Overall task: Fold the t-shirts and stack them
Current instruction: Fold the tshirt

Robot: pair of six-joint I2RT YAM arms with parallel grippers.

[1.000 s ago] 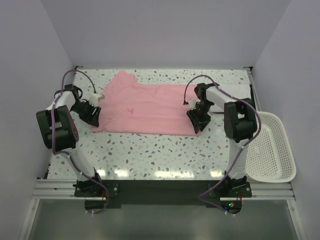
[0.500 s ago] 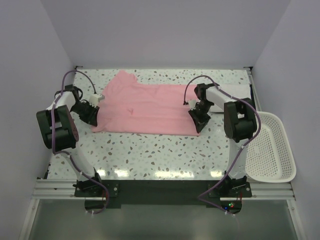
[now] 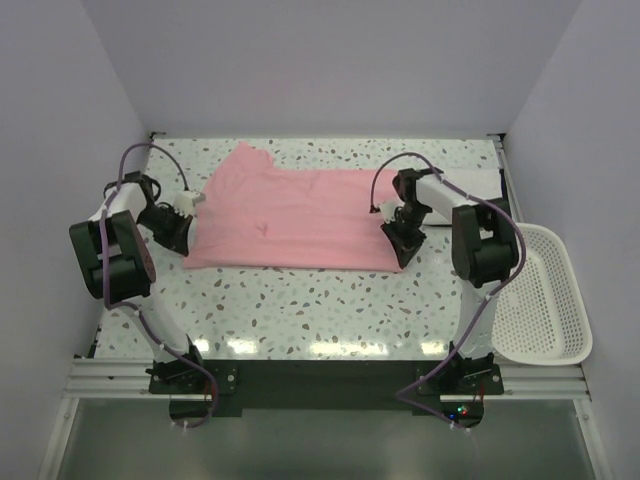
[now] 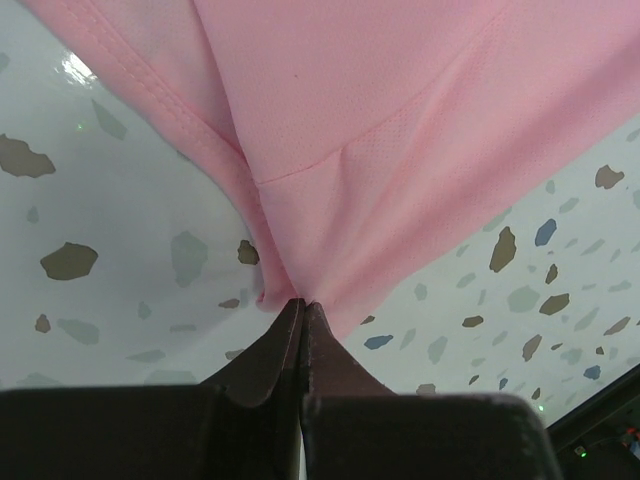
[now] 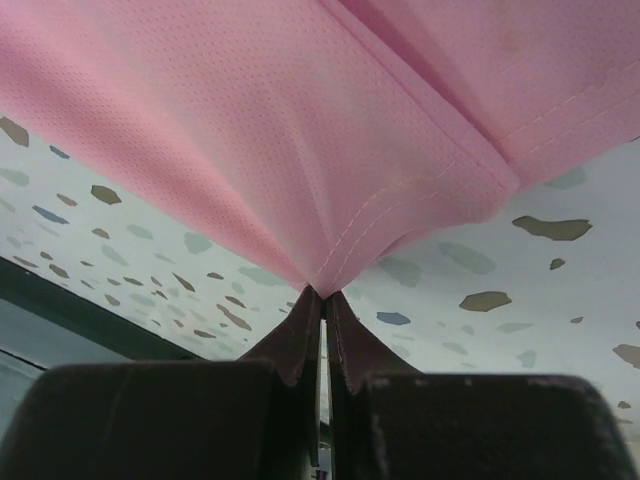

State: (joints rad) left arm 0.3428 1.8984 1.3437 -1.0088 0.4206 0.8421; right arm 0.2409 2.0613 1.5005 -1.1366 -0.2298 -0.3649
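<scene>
A pale pink t-shirt [image 3: 290, 215] lies spread flat across the far half of the speckled table. My left gripper [image 3: 183, 240] sits at the shirt's near left corner and is shut on the cloth, which bunches up at its fingertips. The left wrist view shows this gripper [image 4: 303, 302] pinching the pink t-shirt [image 4: 380, 120]. My right gripper [image 3: 400, 260] is shut on the near right corner. In the right wrist view this gripper [image 5: 325, 292] pinches the hemmed pink cloth [image 5: 300, 130], which rises off the table. A white folded t-shirt [image 3: 480, 183] lies at the back right.
A white perforated basket [image 3: 540, 250] hangs off the table's right edge. Walls close in the left, back and right sides. Bare speckled tabletop [image 3: 320, 300] lies between the shirt and the arm bases.
Both grippers have gone from open to shut on the pink shirt's near corners. The left gripper has shifted slightly left, and the near left corner has moved with it.
</scene>
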